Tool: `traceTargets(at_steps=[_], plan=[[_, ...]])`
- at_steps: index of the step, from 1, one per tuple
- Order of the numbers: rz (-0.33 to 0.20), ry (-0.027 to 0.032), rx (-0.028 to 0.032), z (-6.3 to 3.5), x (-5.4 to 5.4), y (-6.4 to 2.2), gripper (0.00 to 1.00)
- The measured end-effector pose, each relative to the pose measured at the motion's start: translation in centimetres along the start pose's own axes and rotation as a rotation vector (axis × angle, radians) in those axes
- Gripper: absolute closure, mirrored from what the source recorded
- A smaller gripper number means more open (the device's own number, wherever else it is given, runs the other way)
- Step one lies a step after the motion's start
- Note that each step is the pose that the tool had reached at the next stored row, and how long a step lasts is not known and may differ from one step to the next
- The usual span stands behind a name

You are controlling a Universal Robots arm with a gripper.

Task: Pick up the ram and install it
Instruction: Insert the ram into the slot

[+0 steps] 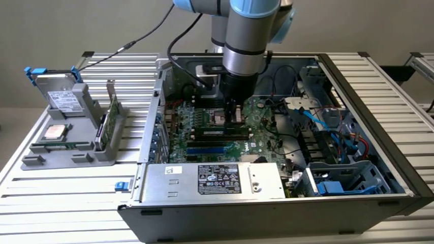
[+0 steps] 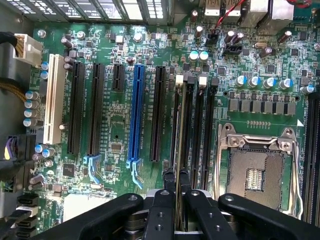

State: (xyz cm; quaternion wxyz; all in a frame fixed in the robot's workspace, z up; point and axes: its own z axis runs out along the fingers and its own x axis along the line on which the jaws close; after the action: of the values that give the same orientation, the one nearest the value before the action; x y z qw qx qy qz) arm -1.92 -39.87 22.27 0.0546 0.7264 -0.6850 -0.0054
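At the exterior view's left, a grey fixture [image 1: 40,161] is seen on the slatted table [image 1: 68,213]. A hard drive [image 1: 61,94] is propped at its back and a green expansion card [image 1: 109,122] is stood upright in a groove, presumably so that each part is presented edge-up for a pinch grasp. Just beside the fixture, toward the middle, the open computer case [image 1: 271,218] is laid on its side, so that the motherboard [image 1: 203,150] faces upward and can be reached from above. The arm is lowered straight into the case, and the gripper [image 1: 235,118] is placed over the black memory slots [image 1: 218,133] beside the CPU socket [image 1: 215,116]. In the wrist view the gripper [image 2: 178,181] is seen drawn in narrow, its fingers [image 2: 160,205] pinched on the ram [image 2: 178,145], which is viewed edge-on as a thin strip. The ram is held vertical and lined up along one of the memory slots, a white latch [image 2: 180,78] being seen at the far end; this alignment is judged necessary for the stick's edge to meet the slot squarely. Whether that edge is touching the slot cannot be told. Further to the exterior view's right, blue cables [image 1: 339,134] and a drive cage [image 1: 342,175] are found well apart from the gripper
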Motion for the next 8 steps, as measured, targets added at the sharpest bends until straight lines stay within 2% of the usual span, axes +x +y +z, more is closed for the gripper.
traceTargets(at_steps=[5, 8], plan=[[0.000, 0.0000, -0.0016, 0.00, 0.00, -0.07, 0.87], [0.000, -0.0004, -0.0063, 0.02, 0.00, -0.07, 0.87]])
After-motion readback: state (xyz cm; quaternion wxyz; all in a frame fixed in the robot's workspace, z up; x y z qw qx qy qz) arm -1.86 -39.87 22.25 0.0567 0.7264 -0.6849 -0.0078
